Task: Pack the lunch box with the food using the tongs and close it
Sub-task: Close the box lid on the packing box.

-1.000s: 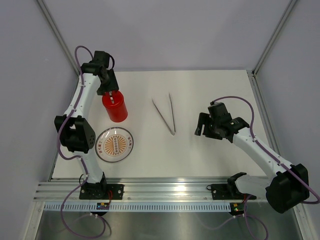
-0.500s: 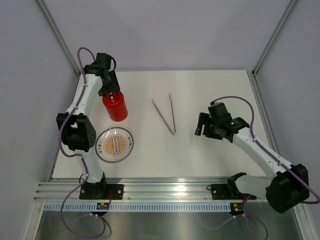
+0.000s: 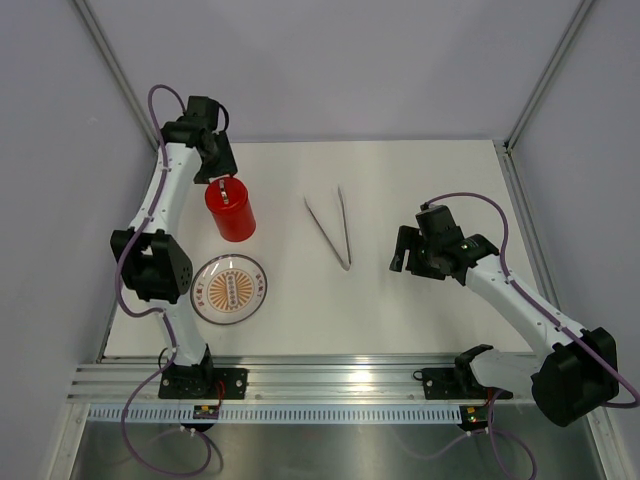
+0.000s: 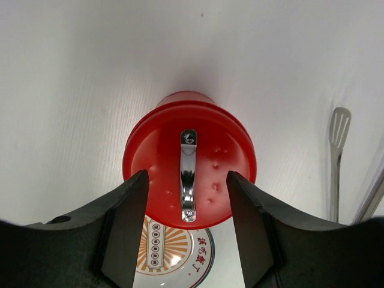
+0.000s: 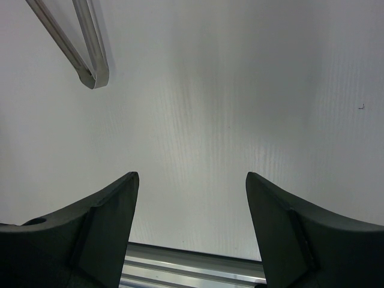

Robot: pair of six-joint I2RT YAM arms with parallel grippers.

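red lunch box (image 3: 230,212) with a shiny silver handle (image 4: 188,175) on its red lid (image 4: 223,161); clear plate (image 3: 197,293) printed with an orange sunburst; silver tongs (image 3: 343,230); white table (image 3: 400,180); purple cables (image 3: 470,197) on white-and-black arms (image 3: 165,200).

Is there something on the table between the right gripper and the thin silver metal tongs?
Nothing visible. Only bare white table lies between the open right gripper and the joined end of the thin silver metal tongs.

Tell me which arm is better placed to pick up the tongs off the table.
Right, probably. The right gripper is open beside the joined end of the tongs; the left gripper hangs open over the closed lunch box, farther from them.
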